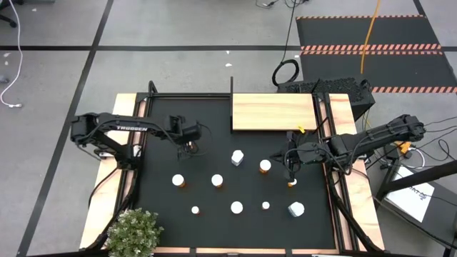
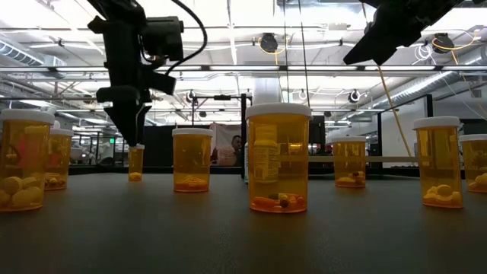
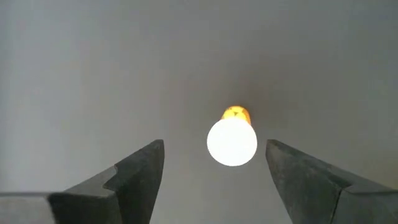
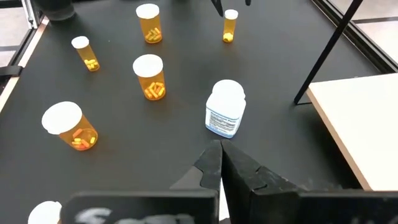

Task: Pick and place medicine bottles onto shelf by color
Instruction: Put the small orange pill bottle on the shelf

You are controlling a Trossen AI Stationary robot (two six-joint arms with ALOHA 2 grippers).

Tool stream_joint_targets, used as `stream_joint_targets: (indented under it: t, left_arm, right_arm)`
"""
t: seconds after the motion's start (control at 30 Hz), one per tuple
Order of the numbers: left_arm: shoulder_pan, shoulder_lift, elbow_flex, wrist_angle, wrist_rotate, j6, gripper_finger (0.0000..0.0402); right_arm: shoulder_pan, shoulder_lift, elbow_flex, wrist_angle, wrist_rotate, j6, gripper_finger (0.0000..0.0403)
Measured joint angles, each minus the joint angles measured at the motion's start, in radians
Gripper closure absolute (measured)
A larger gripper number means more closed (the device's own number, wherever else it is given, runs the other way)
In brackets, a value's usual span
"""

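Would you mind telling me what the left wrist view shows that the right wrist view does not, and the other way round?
Only the left wrist view shows the left gripper open, its fingers either side of a small orange bottle seen from above its white cap. Only the right wrist view shows the right gripper shut on nothing, a white labelled bottle just ahead, several other orange bottles and a corner of the shelf. Both show the black mat and, probably, that same small orange bottle.
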Motion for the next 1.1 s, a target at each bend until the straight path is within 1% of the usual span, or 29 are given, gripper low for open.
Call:
stream_joint_targets:
  t: [0.37,0.57,0.83,0.93,1.1]
  left_arm:
    - [-0.004,0.007,0.0,0.026,0.008,0.009,0.0117]
    - [-0.004,0.007,-0.001,0.043,0.045,0.009,0.0117]
    - [-0.004,0.006,-0.068,0.076,0.045,0.004,0.0118]
    - [-0.013,0.006,-0.072,0.084,0.045,-0.005,0.0132]
    - [-0.024,0.006,-0.072,0.112,0.044,0.003,0.0174]
  right_arm:
    - [0.0,0.0,0.0,0.001,0.0,0.0,0.0403]
    - [0.0,0.0,0.0,0.001,0.0,0.0,0.0403]
    - [0.0,0.0,0.0,0.001,0.0,0.0,0.0403]
    - [0.0,0.0,0.0,0.001,0.0,-0.003,0.0403]
    - [0.0,0.0,0.0,0.001,0.0,-0.003,0.0403]
